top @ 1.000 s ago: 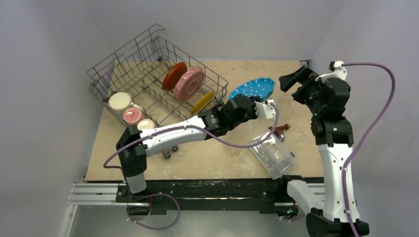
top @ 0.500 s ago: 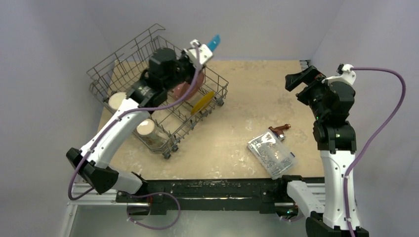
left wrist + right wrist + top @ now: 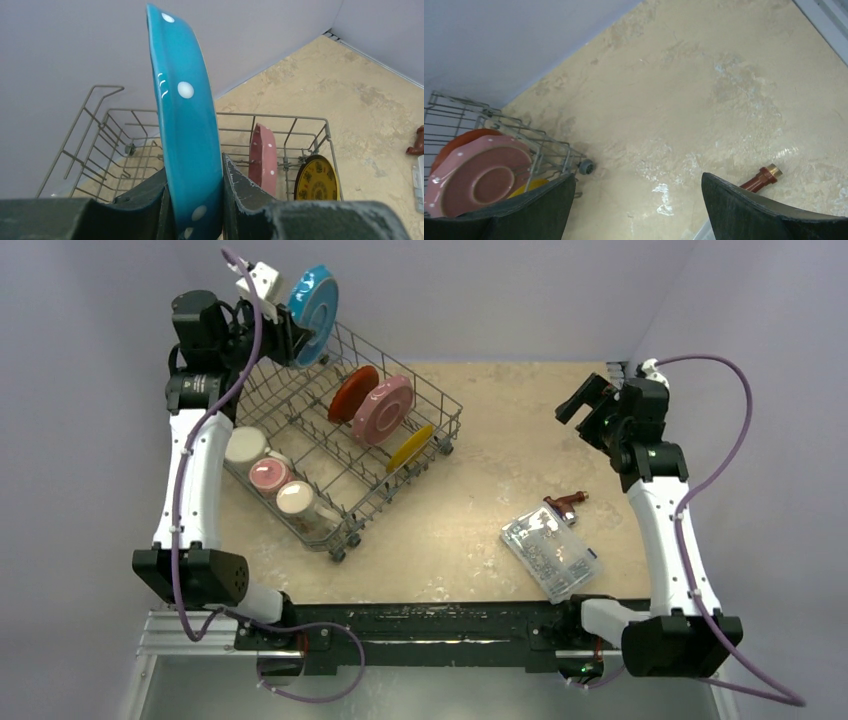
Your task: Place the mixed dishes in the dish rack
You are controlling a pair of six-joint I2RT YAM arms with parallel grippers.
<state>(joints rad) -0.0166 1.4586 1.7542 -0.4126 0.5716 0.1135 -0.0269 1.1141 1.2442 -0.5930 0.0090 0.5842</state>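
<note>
Top external view: the blue plate [image 3: 313, 302] is grasped on edge by the left gripper [image 3: 288, 335] and is held in the air above the 11 o'clock corner of the rack [image 3: 300, 412], apart from the wires. The rack is set on the 10 o'clock part of the table [image 3: 500, 440]. Inside it, a red plate [image 3: 352, 392] and a pink plate [image 3: 383, 408] are stood on edge side by side, and a yellow plate [image 3: 410, 448] is leaned at 4 o'clock of the pink one. Three mugs [image 3: 268, 476] are lined along the rack's 8 o'clock side, their bottoms turned toward the camera.

From the left wrist, the blue plate [image 3: 187, 130] is seen edge-on and upright, white dots on its rim, its lower edge pinched between both fingers [image 3: 240, 192]. The pink and yellow plates are seen beyond it at 4 o'clock.

The right gripper [image 3: 585, 405] is held above the table's 2 o'clock area, its jaws spread wide with nothing between them; from its wrist only bare table is seen in the gap. A clear box [image 3: 550, 555] is laid at the table's 5 o'clock, and a reddish object [image 3: 566, 502] lies just beside it at 12 o'clock.
</note>
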